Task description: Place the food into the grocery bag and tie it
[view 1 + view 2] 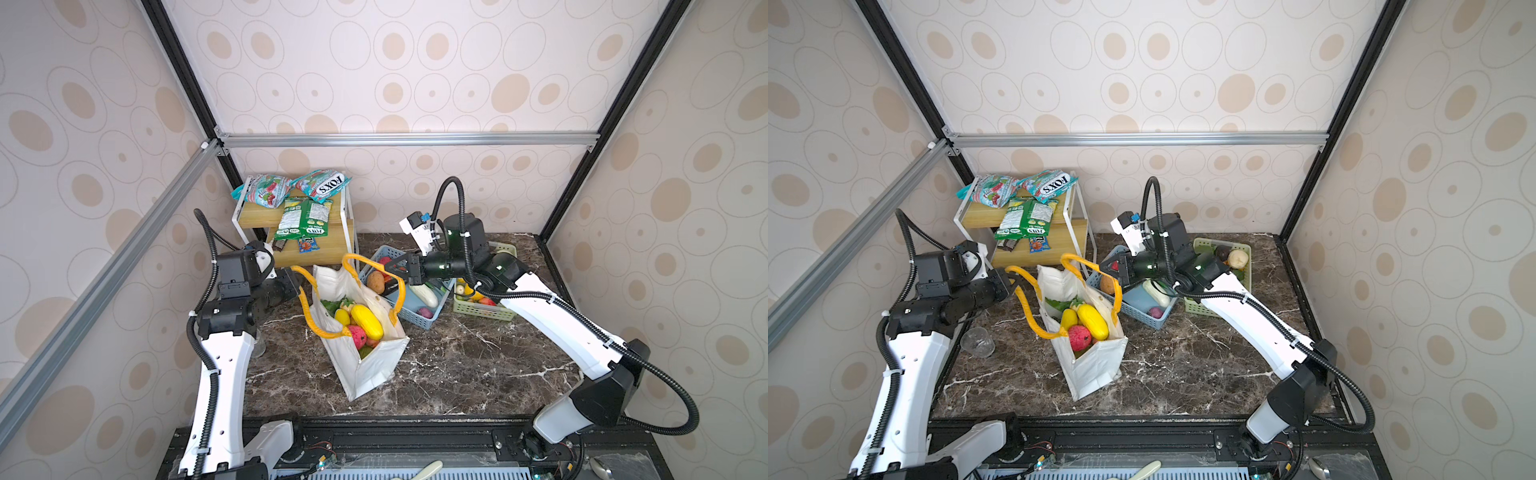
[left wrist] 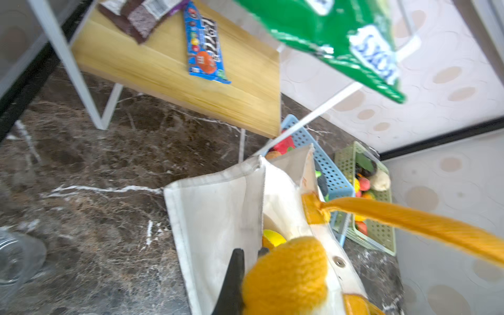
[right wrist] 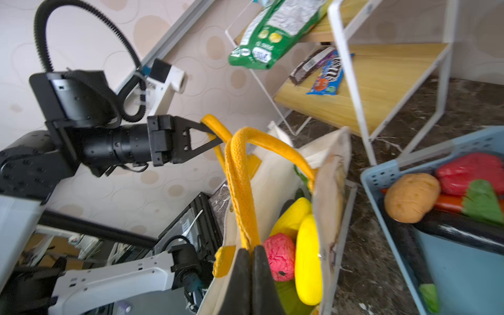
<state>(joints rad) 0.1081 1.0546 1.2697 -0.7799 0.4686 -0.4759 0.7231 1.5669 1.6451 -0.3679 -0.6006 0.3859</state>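
Left arm rises from the worktop's front left corner, its wrist bent level toward the middle; the left gripper is pinched tight on the left handle. Right arm stretches from the front right corner toward the back edge, with the right gripper clamped on the right handle
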